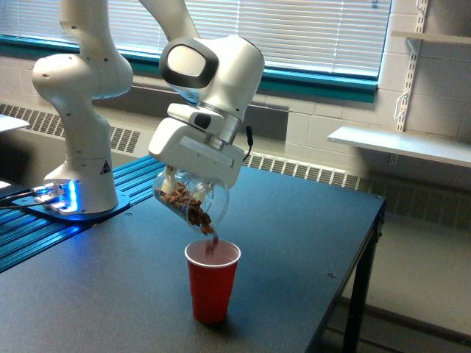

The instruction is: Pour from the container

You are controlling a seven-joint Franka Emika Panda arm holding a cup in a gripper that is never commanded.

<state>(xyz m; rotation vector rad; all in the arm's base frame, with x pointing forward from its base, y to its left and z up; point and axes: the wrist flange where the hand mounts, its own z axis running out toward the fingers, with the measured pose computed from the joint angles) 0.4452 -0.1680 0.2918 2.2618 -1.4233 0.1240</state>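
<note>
The container [190,201] is a clear rounded cup holding brown pieces, tilted with its mouth down toward the exterior view's right. My gripper [174,181] is shut on it from above, its fingers mostly hidden behind the white hand. A few brown pieces are dropping from the container's lip toward a red plastic cup [212,281] that stands upright on the dark table [294,243] directly below. The container's mouth hangs a short way above the red cup's rim, not touching it.
The arm's white base [79,169] stands on a blue-lit mount at the exterior view's left. The table's edge [372,220] runs along the exterior view's right. A white shelf [401,143] juts from the wall beyond.
</note>
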